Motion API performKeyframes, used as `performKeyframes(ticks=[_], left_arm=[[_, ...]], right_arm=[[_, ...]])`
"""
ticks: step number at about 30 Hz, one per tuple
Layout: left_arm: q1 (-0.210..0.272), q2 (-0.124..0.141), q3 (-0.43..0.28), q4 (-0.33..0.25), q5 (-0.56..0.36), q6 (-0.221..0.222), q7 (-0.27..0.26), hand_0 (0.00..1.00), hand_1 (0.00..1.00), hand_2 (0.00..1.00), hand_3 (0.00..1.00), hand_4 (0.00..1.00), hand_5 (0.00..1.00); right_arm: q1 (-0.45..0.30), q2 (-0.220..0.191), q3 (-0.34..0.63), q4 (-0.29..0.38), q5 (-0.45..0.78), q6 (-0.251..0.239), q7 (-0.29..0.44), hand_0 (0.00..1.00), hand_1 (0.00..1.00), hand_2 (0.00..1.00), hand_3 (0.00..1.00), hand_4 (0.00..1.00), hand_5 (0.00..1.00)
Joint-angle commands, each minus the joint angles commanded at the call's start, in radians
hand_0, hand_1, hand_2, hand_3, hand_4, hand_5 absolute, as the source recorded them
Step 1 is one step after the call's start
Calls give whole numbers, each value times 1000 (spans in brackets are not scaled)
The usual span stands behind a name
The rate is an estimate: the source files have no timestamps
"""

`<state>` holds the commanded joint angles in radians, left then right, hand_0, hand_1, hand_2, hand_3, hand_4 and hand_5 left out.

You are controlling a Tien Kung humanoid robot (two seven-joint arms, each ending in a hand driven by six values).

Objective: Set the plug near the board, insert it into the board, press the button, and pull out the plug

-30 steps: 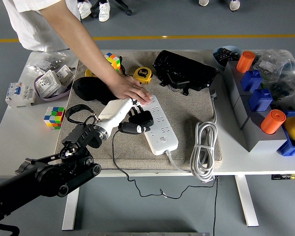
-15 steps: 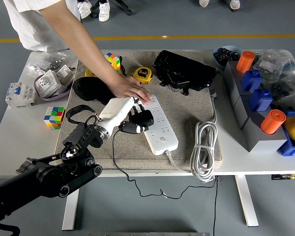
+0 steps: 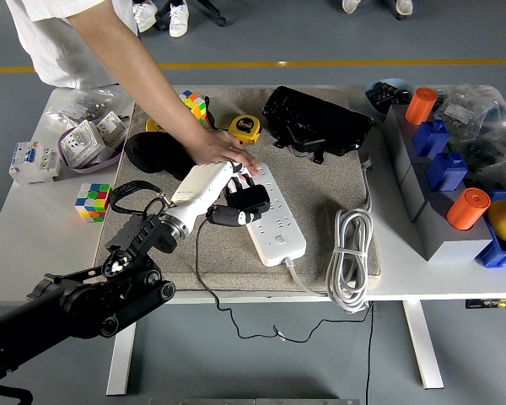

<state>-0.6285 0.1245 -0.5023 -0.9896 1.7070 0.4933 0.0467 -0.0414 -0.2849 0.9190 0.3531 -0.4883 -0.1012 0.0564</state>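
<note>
the white power strip [image 3: 274,215] lies at the centre of a grey mat [image 3: 320,181] on the white counter [image 3: 34,228], its length running from upper left to lower right, and serves as the landmark here. the left hand [image 3: 228,202] reaches in from the lower left of the strip, its fingers clenched around the black plug [image 3: 251,200], which sits at the strip's left edge near the upper end; whether the pins are seated in a socket cannot be told. the plug's thin black cord [image 3: 204,278] trails down from the strip's left side and over the near edge of the counter. a person's hand [image 3: 222,150] rests flat on the upper end of the strip, pressing it down, just above the left hand. the strip's own thick white cable [image 3: 347,257] lies coiled to the right of the strip. a yellow tape measure [image 3: 244,128] and a black bag [image 3: 314,121] lie beyond the strip's upper end, and a colour cube [image 3: 94,202] stands well to the left of the strip, off the mat
</note>
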Motion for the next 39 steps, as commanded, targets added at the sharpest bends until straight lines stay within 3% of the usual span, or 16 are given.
performKeyframes(ticks=[6,12,20,31,32,37,38,39], left_arm=[[35,16,-65,-26,-14,5,-23,213,318,319,492,812,63],[83,56,-152,-44,-5,4,-45,210,303,324,495,814,71],[127,93,-181,-24,0,10,-66,217,295,324,499,818,87],[145,106,-194,42,-23,20,-103,233,328,331,502,823,116],[144,106,-195,45,-22,20,-102,279,400,444,524,865,152],[141,104,-192,64,-30,17,-105,279,400,444,524,865,152],[140,104,-190,68,-32,16,-106,303,476,518,544,916,208],[140,104,-189,71,-35,16,-107,303,476,518,544,916,208]], right_arm=[[-1,2,1,-1,-1,0,0,646,667,636,555,996,543],[-2,4,3,-2,-1,0,0,647,667,636,555,996,542],[-1,5,10,-2,-4,1,0,646,667,636,555,997,542],[-1,4,2,-3,-2,1,0,646,667,636,555,996,542],[-1,3,3,-2,-2,1,0,646,667,636,555,997,542],[0,1,2,-3,-1,1,0,646,667,636,555,997,542],[0,1,2,-3,-1,2,0,646,667,636,555,996,542],[0,1,1,-3,-1,2,0,646,667,636,555,996,542]])
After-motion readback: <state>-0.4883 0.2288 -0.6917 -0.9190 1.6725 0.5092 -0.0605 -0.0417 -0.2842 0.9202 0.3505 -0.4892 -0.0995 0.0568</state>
